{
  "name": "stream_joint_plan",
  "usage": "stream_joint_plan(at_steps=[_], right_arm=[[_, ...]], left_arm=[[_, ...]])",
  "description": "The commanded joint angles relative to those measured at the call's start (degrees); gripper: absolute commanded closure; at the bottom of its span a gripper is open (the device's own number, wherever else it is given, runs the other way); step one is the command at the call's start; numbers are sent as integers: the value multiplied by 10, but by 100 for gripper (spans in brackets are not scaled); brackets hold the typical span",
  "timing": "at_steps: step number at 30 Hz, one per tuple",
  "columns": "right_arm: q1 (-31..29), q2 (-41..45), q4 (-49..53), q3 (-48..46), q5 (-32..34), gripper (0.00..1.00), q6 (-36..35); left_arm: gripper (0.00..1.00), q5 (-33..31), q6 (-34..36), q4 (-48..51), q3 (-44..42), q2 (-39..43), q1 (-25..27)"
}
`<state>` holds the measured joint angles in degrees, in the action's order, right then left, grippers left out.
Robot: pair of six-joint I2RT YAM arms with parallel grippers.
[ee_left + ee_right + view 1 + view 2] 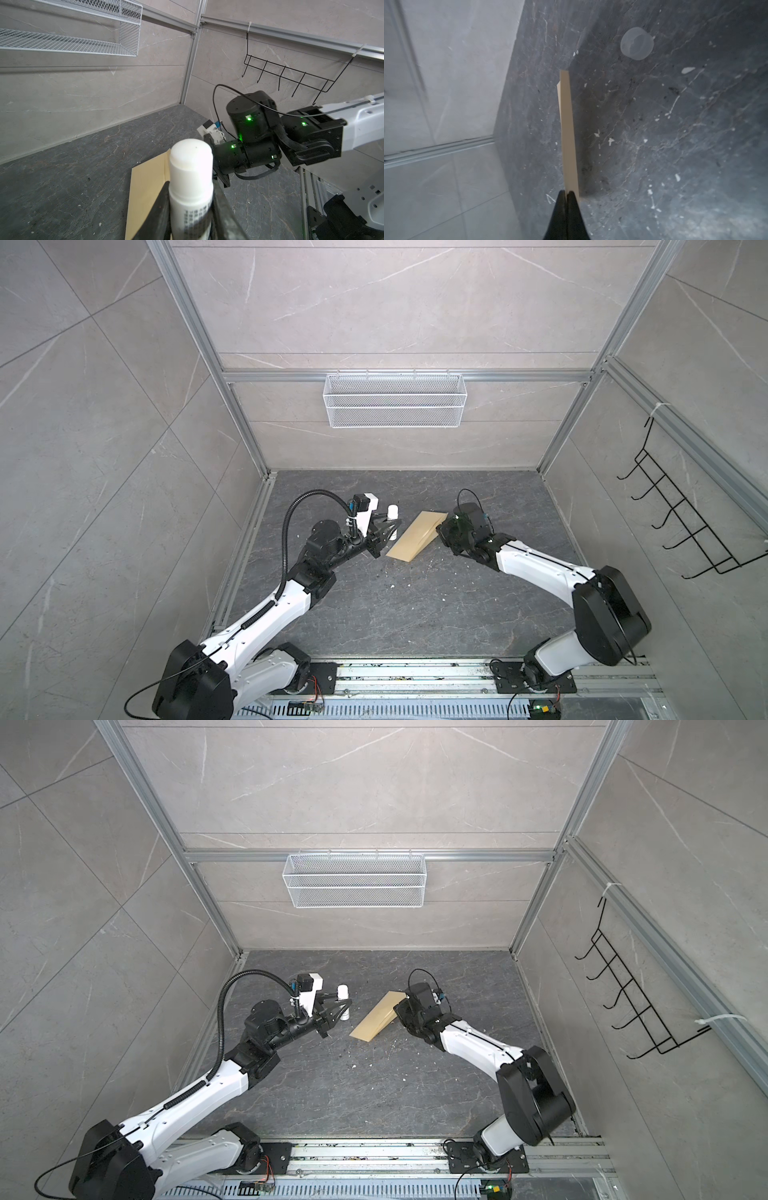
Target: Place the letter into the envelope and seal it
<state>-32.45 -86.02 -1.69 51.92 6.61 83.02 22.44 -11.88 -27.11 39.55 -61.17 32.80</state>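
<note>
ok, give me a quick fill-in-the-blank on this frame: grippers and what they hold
1. The left gripper grips a white ____.
2. The right gripper is ____ on the edge of the envelope.
3. A loose translucent cap lies on the dark ____.

Missing words: glue stick; shut; table.

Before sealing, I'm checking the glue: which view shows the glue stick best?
The left wrist view: the glue stick fills the foreground, tip and printed label clear. Both top views show only a small white cylinder; the right wrist view misses it.
</note>
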Motion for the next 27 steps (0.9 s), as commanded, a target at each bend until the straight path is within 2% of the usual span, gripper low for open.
stream_joint_plan(at_steps=[1,2,4,16,22,26,27], right_arm=[[-60,26,-62,-31,187,100,148],[-84,30,-57,-34,237,100,174],[-117,26,-44,-34,292,100,229],[-268,-58,42,-32,471,100,508],[-339,-90,204,-26,551,100,719],[-360,-100,155,-58,551,99,723],[-363,-103,146,-63,551,93,724]], left_arm=[[100,-8,-23,-11,-3,36,0],[100,-9,-28,-4,-5,44,0],[100,-11,-35,8,-8,59,0],[100,-17,-62,46,-46,135,0],[100,-10,-71,62,-52,147,0],[100,-3,-76,63,-52,146,0],[100,-2,-77,61,-53,146,0]])
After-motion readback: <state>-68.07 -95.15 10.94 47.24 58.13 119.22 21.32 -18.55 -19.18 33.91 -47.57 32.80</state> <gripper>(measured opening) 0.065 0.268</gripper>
